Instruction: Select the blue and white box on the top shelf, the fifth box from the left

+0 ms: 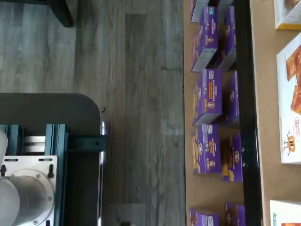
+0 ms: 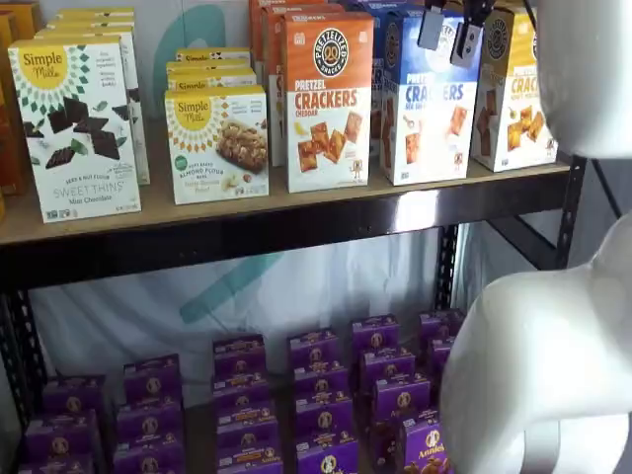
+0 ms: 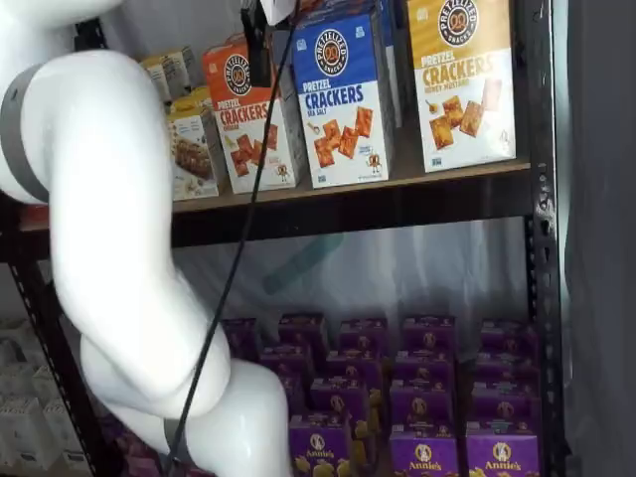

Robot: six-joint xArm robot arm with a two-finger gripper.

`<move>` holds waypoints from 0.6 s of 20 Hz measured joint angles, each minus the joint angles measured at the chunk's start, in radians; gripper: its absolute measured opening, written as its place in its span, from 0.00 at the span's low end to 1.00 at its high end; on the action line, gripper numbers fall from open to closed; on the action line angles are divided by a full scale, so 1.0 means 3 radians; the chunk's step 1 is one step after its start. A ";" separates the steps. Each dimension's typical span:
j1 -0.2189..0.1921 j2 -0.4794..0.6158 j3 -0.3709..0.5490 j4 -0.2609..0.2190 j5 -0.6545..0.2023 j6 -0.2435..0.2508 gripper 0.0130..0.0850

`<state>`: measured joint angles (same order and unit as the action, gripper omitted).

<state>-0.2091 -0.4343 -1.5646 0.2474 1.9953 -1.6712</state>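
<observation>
Your tool (image 2: 449, 39), fingers spread with a gap, hangs at top right.
Behind it, one tall blue-and-white cardboard box (image 2: 427, 99) stands on the light-tan wooden top shelf (image 2: 296, 232).

On the tall blue and white cardboard box (image 3: 343, 94), a round black logo tops the words "PRETZEL CRACKERS" and "SEA SALT". The orange and white cardboard box (image 2: 328, 99) beside it reads "PRETZEL CRACKERS CHEDDAR", while the yellow and white cardboard box (image 3: 462, 79) carries "PRETZEL CRACKERS" and, in small print, what looks like "HONEY MUSTARD". A tall white cardboard box with dark cookie thins pictured (image 2: 77, 128) bears "Simple Mills" and "SWEET THINS Mint Chocolate". A shorter white and yellow cardboard box (image 2: 218, 143) also shows "Simple Mills"; its finer print is too small to read. Small purple cardboard boxes (image 3: 427, 447) on the lower level read "Annie's".
</observation>
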 joint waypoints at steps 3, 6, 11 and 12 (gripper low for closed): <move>0.0165 -0.0028 0.0070 -0.0192 -0.0084 0.0065 1.00; 0.0200 -0.0053 0.0135 -0.0160 -0.0142 0.0112 1.00; 0.0096 -0.0094 0.0183 0.0125 -0.0242 0.0132 1.00; 0.0040 -0.0104 0.0187 0.0231 -0.0276 0.0124 1.00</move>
<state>-0.1972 -0.4654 -1.5085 0.3167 1.9127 -1.6338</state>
